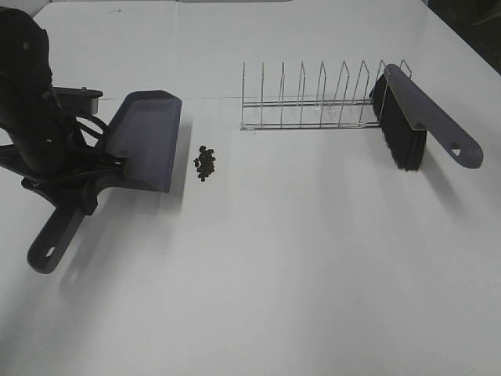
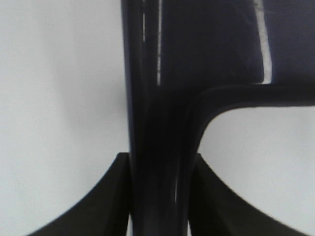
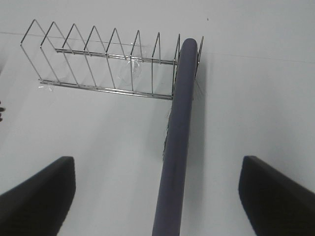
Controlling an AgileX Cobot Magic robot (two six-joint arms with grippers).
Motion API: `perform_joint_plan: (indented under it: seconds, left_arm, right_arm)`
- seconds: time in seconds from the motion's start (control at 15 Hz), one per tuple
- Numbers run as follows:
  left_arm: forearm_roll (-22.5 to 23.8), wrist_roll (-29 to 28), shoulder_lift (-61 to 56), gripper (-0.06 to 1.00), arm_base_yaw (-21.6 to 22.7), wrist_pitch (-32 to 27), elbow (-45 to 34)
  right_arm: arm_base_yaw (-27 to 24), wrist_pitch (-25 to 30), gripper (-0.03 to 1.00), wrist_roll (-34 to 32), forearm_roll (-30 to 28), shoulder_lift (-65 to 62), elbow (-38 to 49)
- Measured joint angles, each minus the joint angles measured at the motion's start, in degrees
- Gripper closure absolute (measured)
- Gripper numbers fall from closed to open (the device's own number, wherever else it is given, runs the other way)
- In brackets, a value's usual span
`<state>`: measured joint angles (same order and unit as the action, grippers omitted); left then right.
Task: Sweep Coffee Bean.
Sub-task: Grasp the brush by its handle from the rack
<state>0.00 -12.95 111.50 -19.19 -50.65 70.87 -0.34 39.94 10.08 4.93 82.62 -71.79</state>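
Observation:
The coffee beans [image 1: 206, 163] lie in a small dark pile on the white table, just right of the grey-purple dustpan's [image 1: 145, 137] front lip. My left gripper [image 1: 82, 186] is shut on the dustpan's handle [image 2: 157, 147], a finger [image 2: 106, 196] pressing each side. The pan rests on the table with its mouth facing the beans. The brush [image 1: 423, 117] leans in the end slot of the wire rack [image 1: 313, 98], bristles down. My right gripper [image 3: 157, 196] is open, its fingers [image 3: 39, 196] spread wide on either side of the brush handle [image 3: 177, 137], not touching it. It is outside the exterior view.
The wire rack [image 3: 108, 59] stands at the back centre, with several upright dividers and only the brush in it. The left arm [image 1: 31, 102] stands over the table's left edge. The dustpan handle [image 1: 55, 235] points toward the front left.

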Motion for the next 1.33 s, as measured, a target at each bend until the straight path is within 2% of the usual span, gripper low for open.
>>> perform_joint_plan:
  seconds: [0.27,0.47,0.53,0.6,0.67,0.93,1.33]
  left_arm:
    - [0.0,0.1,0.0,0.68,0.0,0.0,0.0]
    - [0.0,0.1,0.0,0.68,0.0,0.0,0.0]
    - [0.0,0.1,0.0,0.68,0.0,0.0,0.0]
    - [0.0,0.1,0.0,0.68,0.0,0.0,0.0]
    - [0.0,0.1,0.0,0.68,0.0,0.0,0.0]
    - [0.0,0.1,0.0,0.68,0.0,-0.1,0.0]
    - [0.0,0.1,0.0,0.68,0.0,-0.2,0.0]
  right_arm:
    - [0.0,7.2,0.15,0.4,0.1,16.2,-17.8]
    - [0.0,17.0,0.23,0.5,0.1,30.3,-33.1]
    - [0.0,17.0,0.23,0.5,0.1,30.3,-33.1]
    - [0.0,20.6,0.26,0.5,0.0,37.8,-41.0]
    - [0.0,21.8,0.26,0.5,-0.4,41.0,-43.8]
    - [0.0,22.1,0.28,0.5,-4.2,48.0,-48.2]
    - [0.0,19.9,0.28,0.5,-4.9,53.3,-48.4]
